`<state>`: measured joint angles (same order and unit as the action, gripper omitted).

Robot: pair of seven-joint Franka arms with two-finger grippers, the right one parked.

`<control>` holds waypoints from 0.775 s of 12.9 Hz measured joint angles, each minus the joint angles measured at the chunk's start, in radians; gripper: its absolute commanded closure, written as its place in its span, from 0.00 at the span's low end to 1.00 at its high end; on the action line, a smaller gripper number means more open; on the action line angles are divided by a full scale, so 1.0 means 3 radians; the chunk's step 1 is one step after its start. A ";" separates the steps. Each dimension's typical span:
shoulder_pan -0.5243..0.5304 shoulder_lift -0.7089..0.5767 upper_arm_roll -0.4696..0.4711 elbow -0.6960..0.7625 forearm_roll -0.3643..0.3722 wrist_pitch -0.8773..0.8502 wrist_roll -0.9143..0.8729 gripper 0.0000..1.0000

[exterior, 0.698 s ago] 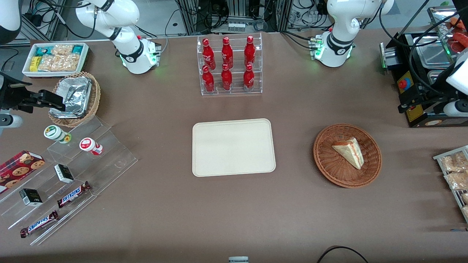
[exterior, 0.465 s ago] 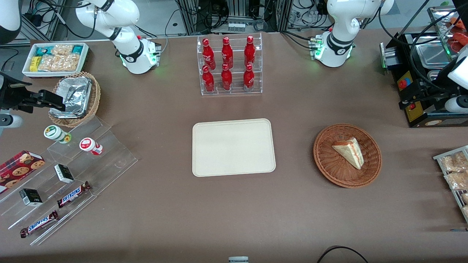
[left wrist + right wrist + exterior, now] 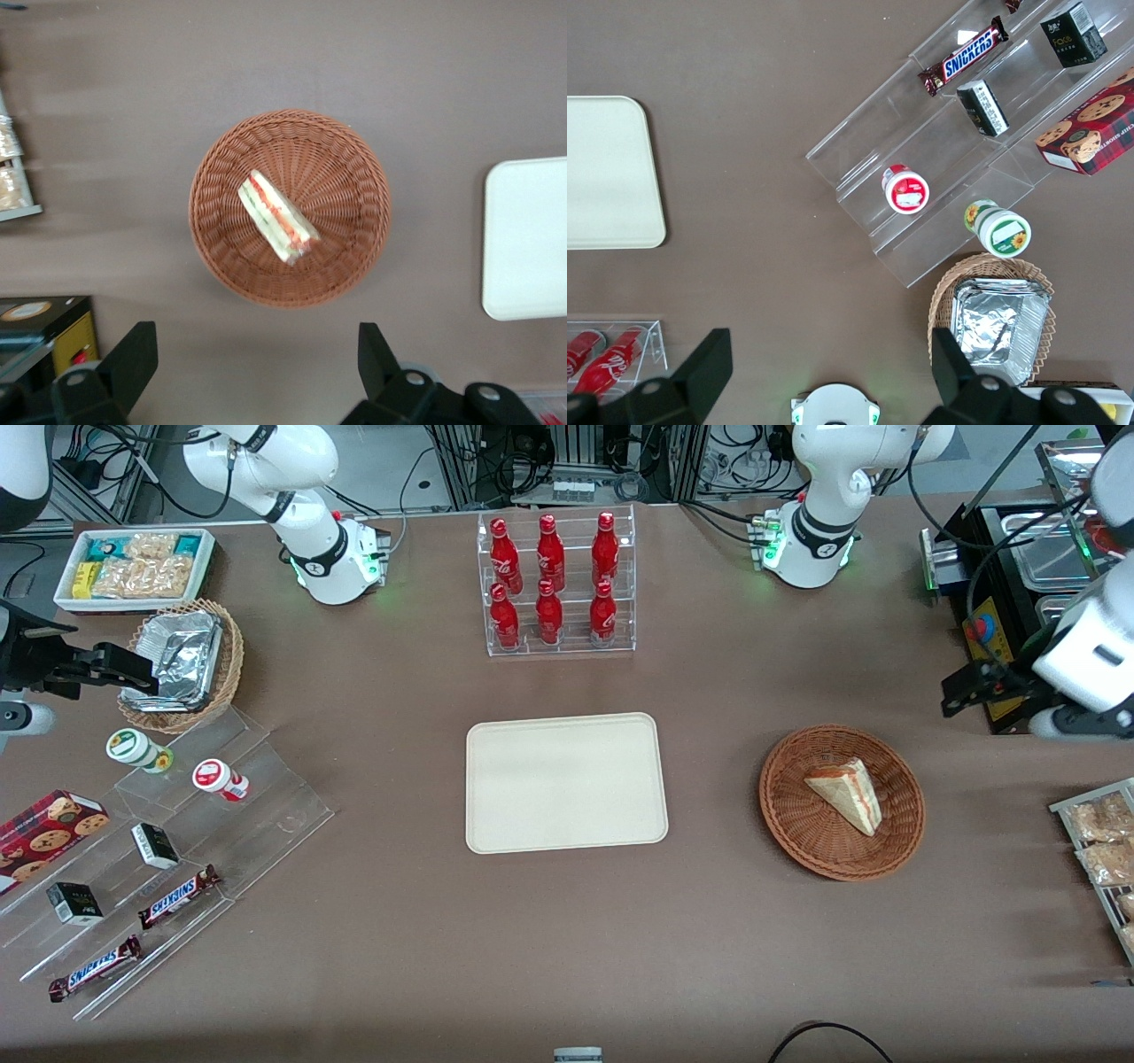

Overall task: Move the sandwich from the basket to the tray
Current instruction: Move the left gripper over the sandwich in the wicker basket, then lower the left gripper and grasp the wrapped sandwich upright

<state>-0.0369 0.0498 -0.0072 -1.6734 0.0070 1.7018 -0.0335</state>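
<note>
The sandwich, a pale wedge with red and green filling, lies in the round reddish-brown basket. The cream tray sits bare at the table's middle, apart from the basket. My left gripper hovers high over the table, farther from the front camera than the basket and a little toward the working arm's end. It is open with nothing between its fingers. The wrist view looks straight down on the basket and the sandwich.
A black box with a red button stands close beside the gripper. A wire rack of snack packets lies at the working arm's end. A rack of red bottles stands farther back than the tray. Acrylic steps with snacks fill the parked arm's end.
My left arm has swung in over the table, bringing the gripper closer to the basket. The sandwich, basket and tray have not moved.
</note>
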 measured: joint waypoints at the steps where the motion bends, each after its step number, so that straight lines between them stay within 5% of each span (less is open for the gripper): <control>1: 0.0001 0.0003 0.0002 -0.0224 0.0001 0.0235 -0.0121 0.00; 7: 0.0001 -0.0021 0.0006 -0.1542 0.0002 0.1888 -0.1017 0.00; 10: 0.0001 -0.0018 0.0006 -0.1854 -0.0005 0.2217 -0.1308 0.00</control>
<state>-0.0365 0.0443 -0.0054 -2.2297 0.0054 2.3667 -0.4258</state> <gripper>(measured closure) 0.000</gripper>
